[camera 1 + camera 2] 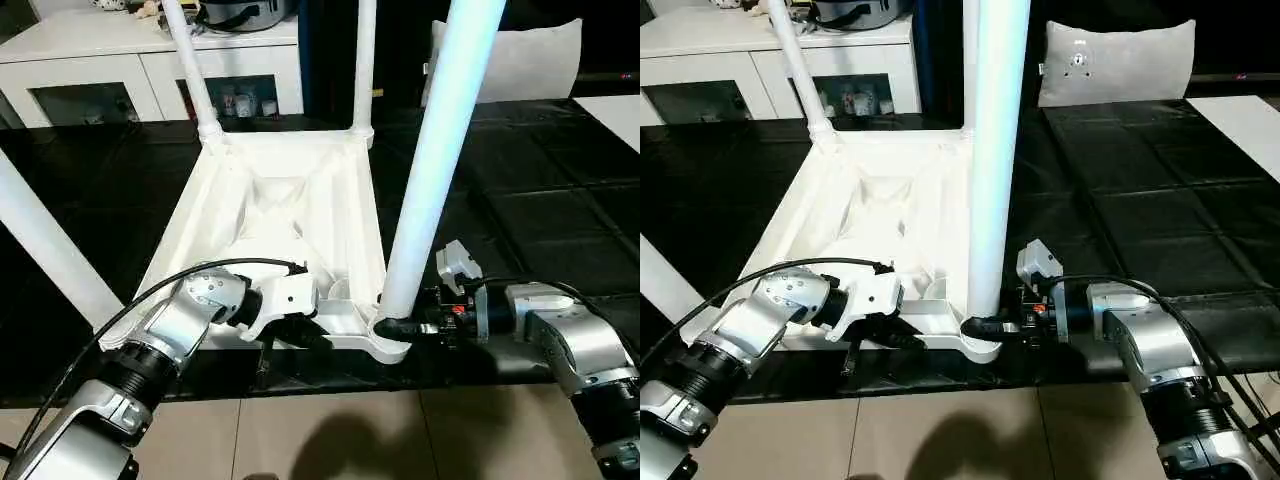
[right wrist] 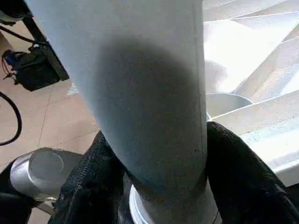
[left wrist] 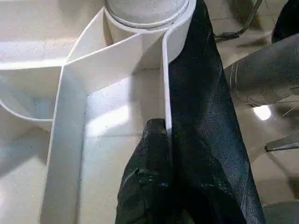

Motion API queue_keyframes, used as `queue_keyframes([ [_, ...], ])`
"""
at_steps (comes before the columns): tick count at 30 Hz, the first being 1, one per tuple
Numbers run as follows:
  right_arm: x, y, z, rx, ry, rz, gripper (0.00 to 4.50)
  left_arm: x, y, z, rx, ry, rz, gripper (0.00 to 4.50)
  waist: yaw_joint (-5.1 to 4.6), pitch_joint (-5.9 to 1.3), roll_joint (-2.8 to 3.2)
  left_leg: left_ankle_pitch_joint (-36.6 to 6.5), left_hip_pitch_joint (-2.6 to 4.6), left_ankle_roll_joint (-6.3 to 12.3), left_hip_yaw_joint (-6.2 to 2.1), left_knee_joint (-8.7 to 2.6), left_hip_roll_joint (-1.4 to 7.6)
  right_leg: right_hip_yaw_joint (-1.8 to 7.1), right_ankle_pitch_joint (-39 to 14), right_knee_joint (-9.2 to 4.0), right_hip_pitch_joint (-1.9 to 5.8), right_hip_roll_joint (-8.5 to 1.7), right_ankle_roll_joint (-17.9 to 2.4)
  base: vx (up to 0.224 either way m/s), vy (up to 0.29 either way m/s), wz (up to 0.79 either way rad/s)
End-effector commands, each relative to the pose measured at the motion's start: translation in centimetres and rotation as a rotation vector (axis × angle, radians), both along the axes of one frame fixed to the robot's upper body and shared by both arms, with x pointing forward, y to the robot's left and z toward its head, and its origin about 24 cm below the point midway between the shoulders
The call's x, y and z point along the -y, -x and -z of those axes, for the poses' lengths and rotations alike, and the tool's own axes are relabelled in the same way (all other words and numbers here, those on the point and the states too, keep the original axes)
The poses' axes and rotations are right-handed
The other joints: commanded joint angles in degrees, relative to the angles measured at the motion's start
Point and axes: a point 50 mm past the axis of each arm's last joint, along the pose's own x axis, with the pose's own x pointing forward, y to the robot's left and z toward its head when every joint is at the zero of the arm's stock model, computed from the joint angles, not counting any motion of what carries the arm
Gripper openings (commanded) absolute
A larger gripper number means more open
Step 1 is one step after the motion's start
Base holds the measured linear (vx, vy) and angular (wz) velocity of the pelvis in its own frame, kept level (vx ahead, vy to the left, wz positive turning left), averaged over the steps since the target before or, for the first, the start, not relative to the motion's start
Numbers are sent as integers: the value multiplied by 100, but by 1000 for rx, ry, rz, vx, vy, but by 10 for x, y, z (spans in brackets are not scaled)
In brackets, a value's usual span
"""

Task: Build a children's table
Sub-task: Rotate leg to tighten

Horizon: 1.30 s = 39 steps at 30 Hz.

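Note:
The children's table lies upside down on a black mat, its ribbed white top (image 1: 270, 200) facing up. Two back legs (image 1: 190, 70) (image 1: 363, 60) stand in their corner sockets, and another leg (image 1: 50, 250) slants at the left. The near right leg (image 1: 430, 170) stands upright in the front corner socket. My right gripper (image 1: 400, 327) is shut around this leg's base, one black finger (image 2: 93, 172) on each side of it. My left gripper (image 1: 300, 335) is shut on a thin wall of the top's front rim (image 3: 164, 93), close to that same corner.
The black mat (image 1: 540, 220) ends just in front of the table, with tiled floor (image 1: 330, 430) below it. A white low cabinet with glass doors (image 1: 100, 60) stands behind. A grey cushion (image 1: 520, 60) rests at the back right, and a white surface (image 1: 615, 110) lies at the right edge.

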Motion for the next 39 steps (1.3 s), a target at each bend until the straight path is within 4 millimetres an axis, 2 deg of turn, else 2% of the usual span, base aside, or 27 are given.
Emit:
queue_keyframes([
  [1, -8, 2, -2, -6, -64, 24, 214, 7, 3, 2, -25, 3, 25, 0, -22, -410, -118, -263, -65, 558, 13, -373, 245, 330, -1511, -306, 372, -309, -945, 0, 0, 0],
  [4, -17, 1, 2, 18, -35, 122, 213, 11, -1, 1, -23, 28, -32, 0, -36, -389, -116, -300, -73, 468, 7, -398, 239, 330, -1665, -334, 372, -308, -865, 0, 0, 0],
  [6, -20, 0, 4, 28, -18, 162, 212, 12, -3, 0, -19, 36, -55, 0, -76, -365, -126, -589, -42, 337, 22, -420, 209, 320, -2147, -401, 361, -300, -703, 0, 0, 0],
  [8, -29, -9, 7, -2, -15, 401, 210, 19, -11, -3, -1, 78, -156, 0, -123, -345, -74, -760, -40, 222, 13, -443, 189, 304, -2457, -446, 354, -292, -574, 0, 0, 0],
  [10, -29, -9, 7, -3, -14, 406, 209, 19, -11, -3, 0, 79, -159, 0, -180, -337, -96, -840, -47, 125, 6, -465, 169, 285, -2592, -476, 362, -281, -476, 0, 0, 0],
  [11, -37, -16, 9, -23, 7, 628, 209, 27, -16, -5, 11, 122, -233, 0, -252, -317, -86, -970, -44, 70, 0, -473, 154, 279, -2765, -510, 358, -271, -380, 0, 0, 0],
  [12, -37, -16, 9, -23, 7, 628, 209, 27, -16, -5, 11, 122, -233, 0, -314, -320, -81, -1034, -49, -7, -5, -475, 133, 255, -2876, -531, 348, -271, -319, 0, 0, 0],
  [13, -43, -18, 8, 12, 11, 714, 209, 34, -18, -7, 18, 150, -263, 0, -377, -330, -78, -1088, -60, -33, -24, -478, 116, 232, -2958, -543, 371, -273, -235, 0, 0, 0],
  [14, -43, -18, 8, 12, 11, 714, 209, 34, -18, -7, 18, 150, -263, 0, -377, -330, -78, -1088, -60, -33, -24, -478, 116, 232, -2958, -543, 371, -273, -235, 0, 0, 0],
  [15, -47, -17, 6, 49, -4, 730, 265, 37, -19, -9, 23, 165, -278, 0, -436, -345, -75, -1102, -68, 15, -31, -478, 124, 229, -2835, -571, 373, -282, -194, 0, 0, 0],
  [16, -48, -15, 5, 63, -18, 736, 279, 39, -19, -9, 37, 163, -280, 0, -472, -354, -53, -1029, -70, 70, -31, -475, 134, 245, -2585, -559, 359, -280, -267, 0, 0, 0],
  [17, -48, -15, 5, 63, -18, 736, 279, 39, -19, -9, 37, 163, -280, 0, -482, -361, -60, -984, -82, 107, -33, -475, 136, 249, -2447, -540, 371, -274, -313, 0, 0, 0],
  [18, -47, -13, 5, 77, -30, 745, 279, 40, -20, -8, 58, 158, -278, 0, -488, -373, -60, -889, -86, 181, -27, -467, 141, 264, -2199, -507, 377, -273, -418, 0, 0, 0],
  [19, -45, -12, 4, 97, -34, 750, 299, 40, -21, -7, 75, 152, -276, 0, -462, -381, -58, -762, -65, 244, -15, -451, 157, 285, -1966, -487, 356, -274, -517, 0, 0, 0],
  [21, -42, -10, 1, 133, -21, 750, 313, 39, -22, -6, 100, 139, -279, 0, -436, -398, -59, -552, -80, 321, -7, -436, 159, 297, -1609, -423, 385, -271, -673, 0, 0, 0],
  [23, -39, -8, -1, 143, -4, 750, 344, 38, -23, -6, 129, 130, -292, 0, -398, -409, -49, -295, -97, 404, -9, -417, 170, 301, -1254, -375, 398, -269, -763, 0, 0, 0],
  [24, -34, -4, -2, 148, 15, 745, 344, 36, -26, -6, 153, 130, -324, 0, -366, -408, -44, -206, -95, 434, -9, -410, 178, 302, -1150, -354, 403, -267, -785, 0, 0, 0],
  [25, -34, -4, -2, 147, 16, 745, 353, 35, -26, -6, 154, 130, -326, 0, -327, -405, -43, -240, -75, 440, -5, -412, 193, 309, -1179, -363, 401, -274, -780, 0, 0, 0],
  [26, -30, -2, -3, 155, 31, 740, 366, 33, -26, -6, 153, 130, -329, 0, -320, -399, -46, -278, -94, 423, -11, -425, 191, 309, -1215, -354, 416, -280, -774, 0, 0, 0],
  [28, -25, 1, -4, 164, 27, 750, 381, 29, -23, -4, 151, 121, -310, 0, -318, -388, -54, -445, -85, 384, -3, -435, 184, 309, -1428, -384, 414, -285, -711, 0, 0, 0],
  [29, -25, 2, -4, 165, 26, 752, 391, 28, -23, -4, 151, 120, -308, 43, -322, -380, -52, -494, -91, 371, -8, -444, 185, 309, -1503, -392, 416, -287, -688, 0, 0, 0],
  [32, -22, 1, -4, 158, 2, 772, 410, 25, -20, -5, 144, 133, -294, 53, -349, -370, -73, -605, -94, 313, -12, -462, 183, 306, -1692, -415, 416, -295, -623, 0, 0, 0],
  [34, -21, 1, -3, 160, 4, 776, 428, 23, -18, -6, 146, 146, -285, 72, -369, -366, -60, -631, -85, 292, -6, -460, 184, 305, -1808, -429, 397, -288, -597, 0, 0, 0],
  [39, -18, -1, -6, 178, -5, 799, 450, 19, -16, -8, 167, 149, -319, 104, -344, -370, -54, -559, -76, 283, -6, -459, 201, 319, -1636, -398, 385, -284, -670, 0, 0, 0],
])
